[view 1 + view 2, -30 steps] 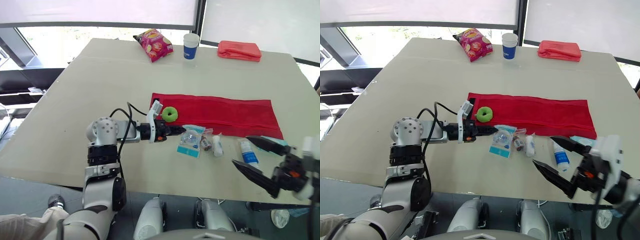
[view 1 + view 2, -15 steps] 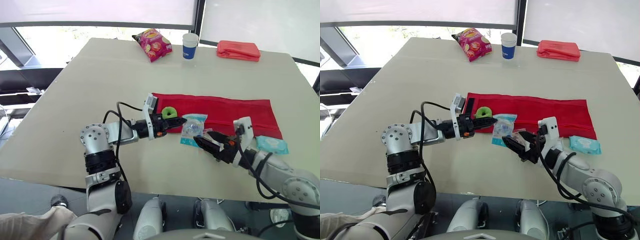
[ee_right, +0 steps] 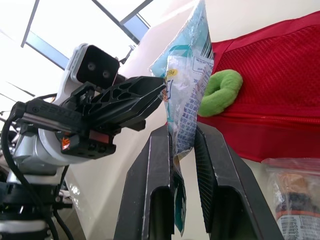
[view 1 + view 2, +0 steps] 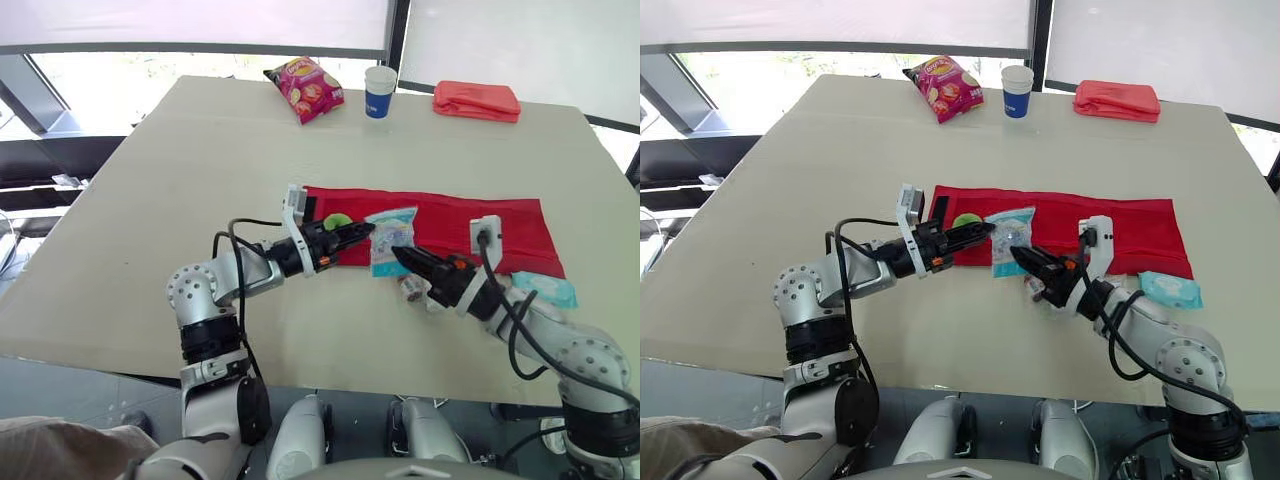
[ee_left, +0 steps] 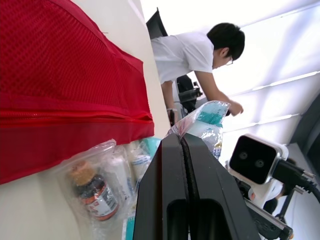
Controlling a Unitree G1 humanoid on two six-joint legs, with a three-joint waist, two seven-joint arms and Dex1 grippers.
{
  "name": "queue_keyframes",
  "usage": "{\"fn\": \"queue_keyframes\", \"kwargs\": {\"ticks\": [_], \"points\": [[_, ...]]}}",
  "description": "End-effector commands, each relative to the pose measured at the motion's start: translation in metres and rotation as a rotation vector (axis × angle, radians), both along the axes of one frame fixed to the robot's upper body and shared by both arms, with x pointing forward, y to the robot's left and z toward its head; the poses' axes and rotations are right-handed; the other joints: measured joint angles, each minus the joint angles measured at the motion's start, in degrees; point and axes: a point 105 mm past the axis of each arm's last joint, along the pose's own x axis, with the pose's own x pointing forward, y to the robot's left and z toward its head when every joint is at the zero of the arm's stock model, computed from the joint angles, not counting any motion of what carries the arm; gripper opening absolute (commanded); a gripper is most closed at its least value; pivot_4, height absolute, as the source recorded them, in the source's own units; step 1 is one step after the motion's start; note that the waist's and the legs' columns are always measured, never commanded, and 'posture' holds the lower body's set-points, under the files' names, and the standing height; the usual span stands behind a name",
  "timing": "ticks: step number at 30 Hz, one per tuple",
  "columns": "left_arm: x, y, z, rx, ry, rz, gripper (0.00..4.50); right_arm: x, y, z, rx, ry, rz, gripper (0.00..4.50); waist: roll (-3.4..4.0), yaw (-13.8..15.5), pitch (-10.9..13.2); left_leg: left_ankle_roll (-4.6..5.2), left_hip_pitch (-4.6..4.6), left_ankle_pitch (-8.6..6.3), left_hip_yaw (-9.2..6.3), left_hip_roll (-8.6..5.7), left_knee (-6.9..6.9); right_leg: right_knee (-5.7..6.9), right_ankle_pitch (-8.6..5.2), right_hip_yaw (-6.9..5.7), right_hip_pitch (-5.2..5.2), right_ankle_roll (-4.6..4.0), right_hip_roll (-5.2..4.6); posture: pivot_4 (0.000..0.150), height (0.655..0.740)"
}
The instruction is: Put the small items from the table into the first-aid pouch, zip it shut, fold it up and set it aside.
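Note:
The red first-aid pouch (image 4: pixel 455 222) lies spread flat across the table (image 4: pixel 190 150), with a green ring (image 4: pixel 337 221) on its left end. My right gripper (image 4: pixel 398 254) is closing on a blue-and-clear packet (image 4: pixel 391 232), which stands lifted over the pouch's near edge; in the right wrist view the packet (image 3: pixel 184 95) rises from between the fingers. My left gripper (image 4: pixel 367 229) is shut, its tips holding up the packet by its left edge. A small bagged bottle (image 4: pixel 411 288) and a teal wipes pack (image 4: pixel 546 290) lie near the pouch's front edge.
Along the far side stand a chip bag (image 4: pixel 307 87), a paper cup (image 4: pixel 380 91) and a folded red pouch (image 4: pixel 477 100). A person (image 5: pixel 197 52) is in the background of the left wrist view.
My right arm swung in from the table's near right and began closing on the packet, which my left gripper lifted off the table. The left gripper rose slightly, still shut.

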Motion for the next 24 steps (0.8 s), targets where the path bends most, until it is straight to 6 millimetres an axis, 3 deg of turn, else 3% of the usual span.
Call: {"fn": "queue_keyframes", "kwargs": {"ticks": [1,5,8,12,14,18,21,24], "points": [[-0.01,-0.009,0.014,-0.041,-0.029,-0.021,0.0,-0.002,-0.018,0.017,0.05,-0.049,-0.075,0.08,0.0,0.0,0.0,0.0,-0.01,0.0,0.0,0.01,0.0,0.0,0.0,0.0,0.0,0.0,0.0,0.15,0.74],[-0.013,-0.007,0.009,0.011,-0.056,-0.033,0.0,-0.015,-0.027,0.013,0.007,-0.018,-0.074,0.08,0.01,-0.02,0.0,0.07,-0.01,-0.04,0.01,-0.04,0.02,0.0,-0.06,0.0,0.0,-0.11,0.0,0.15,0.74],[-0.015,0.0,0.01,0.052,-0.121,-0.061,0.69,-0.027,-0.036,0.007,-0.028,0.019,-0.076,0.08,0.03,0.01,-0.02,0.14,0.03,-0.08,0.01,-0.04,0.01,0.02,-0.12,-0.01,0.0,-0.2,0.04,0.15,0.74],[0.001,0.016,0.022,0.23,-0.34,-0.088,2.7,-0.039,-0.045,0.011,-0.058,0.038,-0.071,0.08,0.05,-0.08,0.0,0.15,0.05,-0.08,0.06,-0.04,-0.02,0.01,-0.14,0.01,-0.01,-0.23,0.06,0.15,0.74],[0.018,0.023,0.029,0.337,-0.495,-0.111,3.6,-0.045,-0.052,0.012,-0.082,0.038,-0.068,0.08,0.06,0.01,0.0,0.19,0.09,-0.11,0.11,-0.04,-0.04,-0.02,-0.17,0.02,-0.01,-0.21,0.06,0.15,0.74],[0.053,0.036,0.038,0.501,-0.717,-0.16,3.64,-0.05,-0.055,0.017,-0.094,0.012,-0.082,0.08,0.08,0.22,0.0,0.22,0.07,-0.13,0.16,-0.05,-0.07,-0.12,-0.16,0.02,-0.01,-0.24,0.02,0.15,0.74],[0.085,0.043,0.041,0.599,-0.737,-0.143,3.64,-0.046,-0.054,0.021,-0.089,-0.021,-0.115,0.08,0.07,0.25,-0.01,0.29,-0.1,-0.16,0.1,-0.03,-0.06,-0.18,-0.16,0.03,-0.09,-0.25,0.01,0.15,0.74],[0.096,0.044,0.032,0.663,-0.704,-0.191,3.64,-0.047,-0.051,0.018,-0.106,-0.024,-0.123,0.08,0.06,0.0,-0.01,0.34,-0.69,-0.13,-0.09,-0.06,0.05,-0.21,-0.14,0.01,-0.56,-0.23,0.1,0.15,0.74]]}}
